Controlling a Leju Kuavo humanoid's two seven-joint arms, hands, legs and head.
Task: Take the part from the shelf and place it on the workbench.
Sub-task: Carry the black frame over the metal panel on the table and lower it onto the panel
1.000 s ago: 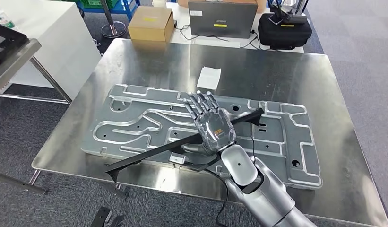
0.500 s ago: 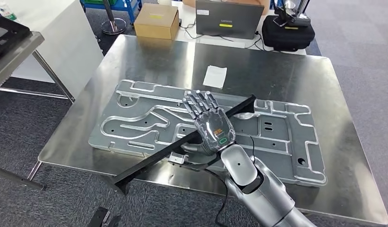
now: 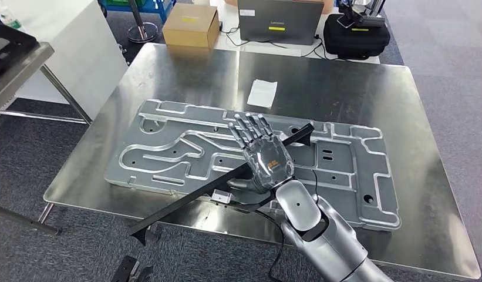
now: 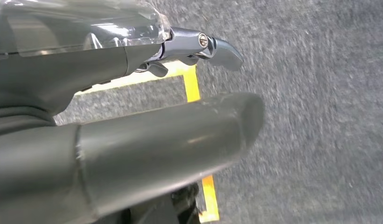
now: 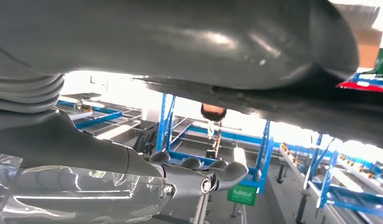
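Holding a long black bar (image 3: 221, 182), the robot's right hand (image 3: 260, 157) sits above the middle of a steel workbench (image 3: 168, 76) in the head view. Its palm faces down and its fingers (image 3: 250, 128) stretch flat toward twelve o'clock, while the bar is gripped beneath the palm. The bar runs slantwise, from a tip near two o'clock of the hand, under the palm, out to a hooked end at about eight o'clock that juts past the bench's near edge over the grey carpet (image 3: 62, 235). Whether the bar rests on anything cannot be told.

Beneath hand and bar lies a large flat metal plate (image 3: 168, 158) with winding grooves cut into it, lying lengthwise across the bench. At twelve o'clock of the hand, just beyond the plate, a white slip of paper (image 3: 262, 93) lies on the bare steel. Past the bench's far edge stand a cardboard box (image 3: 191, 24) at eleven o'clock, a grey laptop (image 3: 279, 20) at twelve and a black case (image 3: 356, 35) at one.

The left hand (image 4: 133, 116) appears in its own wrist view over grey carpet marked with yellow tape (image 4: 191, 84), empty, its fingers lying straight.
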